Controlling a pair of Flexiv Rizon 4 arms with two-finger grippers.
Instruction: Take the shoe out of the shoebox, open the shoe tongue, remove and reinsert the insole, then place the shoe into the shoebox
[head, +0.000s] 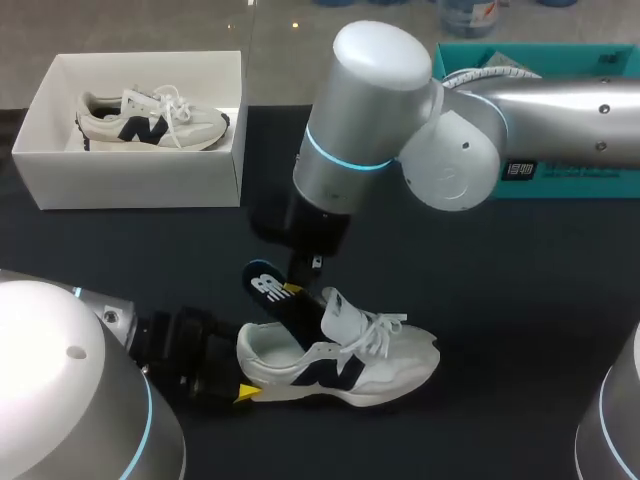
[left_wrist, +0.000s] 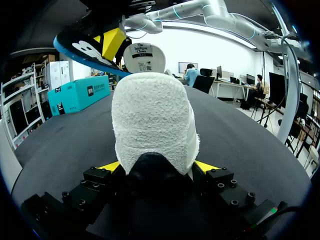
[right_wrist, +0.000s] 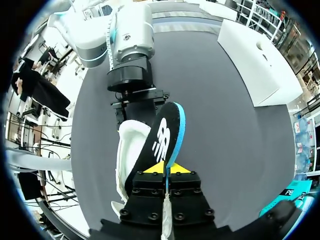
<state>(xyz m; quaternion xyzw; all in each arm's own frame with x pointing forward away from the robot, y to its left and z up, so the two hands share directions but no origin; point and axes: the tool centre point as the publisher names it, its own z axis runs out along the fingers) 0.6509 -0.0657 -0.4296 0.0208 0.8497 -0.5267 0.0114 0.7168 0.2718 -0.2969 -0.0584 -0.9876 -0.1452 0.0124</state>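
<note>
A white shoe (head: 340, 365) with dark side markings stands on the black table, its tongue lifted. My left gripper (head: 235, 380) clasps its heel (left_wrist: 152, 115), one yellow-tipped finger (left_wrist: 111, 166) against each side. A black insole (head: 272, 290) with a blue edge slants above the shoe's opening, its lower end at the opening. My right gripper (head: 300, 290) is shut on the insole (right_wrist: 162, 137) from above, right gripper (right_wrist: 166, 169) with yellow tips pinched together. The white shoebox (head: 130, 170) stands at the back left with a second shoe (head: 150, 118) inside.
A teal box (head: 560, 175) lies at the back right behind my right arm. The shoebox (right_wrist: 260, 65) is well apart from the shoe (right_wrist: 127, 155). Bare black tabletop lies to the right of the shoe.
</note>
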